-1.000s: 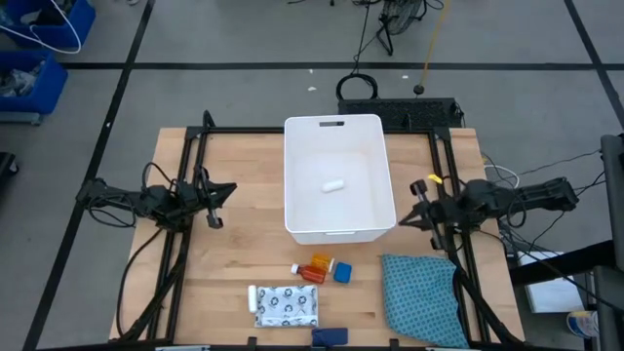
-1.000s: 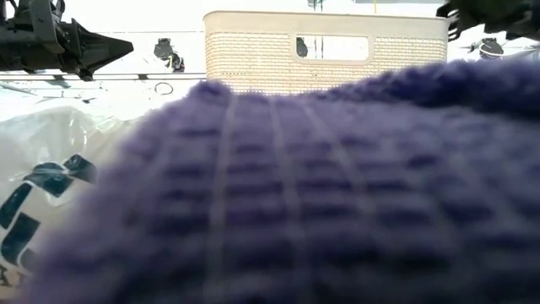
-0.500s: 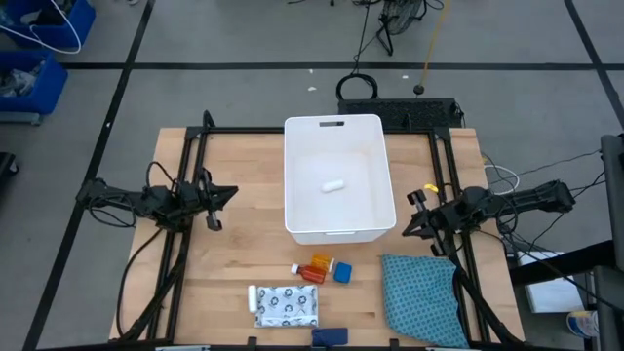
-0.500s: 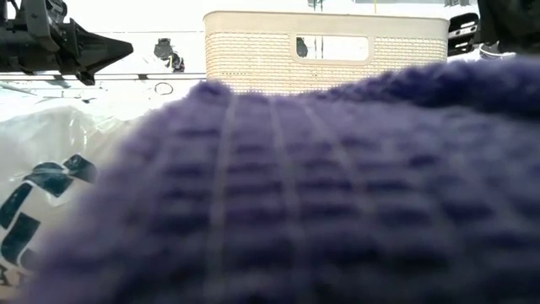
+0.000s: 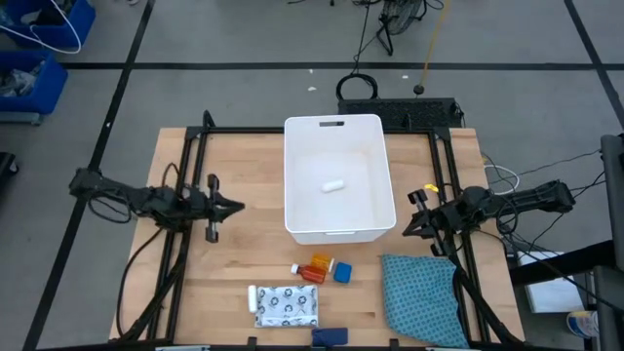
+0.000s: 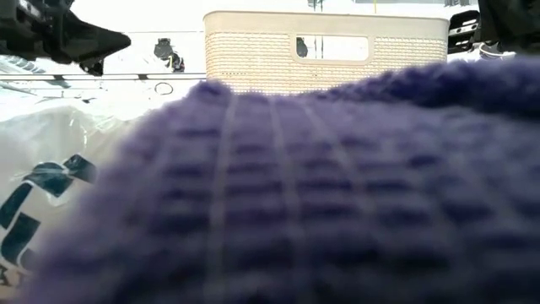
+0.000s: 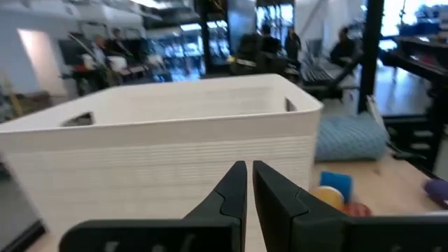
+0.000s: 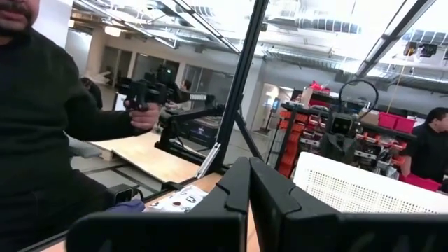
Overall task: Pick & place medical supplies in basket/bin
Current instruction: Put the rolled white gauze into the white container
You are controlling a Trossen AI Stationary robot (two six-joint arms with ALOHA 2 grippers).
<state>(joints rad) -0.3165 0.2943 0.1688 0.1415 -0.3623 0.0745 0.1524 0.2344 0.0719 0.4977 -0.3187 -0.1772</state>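
High view: large white rectangular plastic tub [image 5: 336, 125] stands at the middle of the wooden table [image 5: 244, 253], slot handle in its far rim; one small white roll [image 5: 333, 184] lies on its floor.
Loose supplies: in front of the tub, an orange pill bottle [image 5: 316, 266] with a small blue cube [image 5: 342, 272] just beside it; nearer the front edge, a white dark-patterned flat packet [image 5: 289, 306] with a second small white roll [image 5: 253, 297] at its left end; a dark blue bar [image 5: 330, 336] at the table's edge.
Cloth: teal patterned cloth [image 5: 421, 297] at the front right of the table, apart from the supplies.
Left gripper [image 5: 234, 206]: left of the tub, clear of it, pointing toward it, holding nothing.
Right gripper [image 5: 408, 226]: by the tub's front right corner, above the cloth's far edge, empty.
Left wrist view: the fingers [image 7: 227, 192] are seen closed to a thin slit, aimed at the tub's side wall; cube and cloth show beyond.
Right wrist view: fingers [image 8: 234, 187] likewise pressed together; a person in a dark sleeve [image 8: 42, 98] stands close by, unseen from above.
Low view: a purple knitted surface [image 6: 295, 194] fills most of the picture; the tub's handle rim, both arms and a plastic bag at the left show past it.
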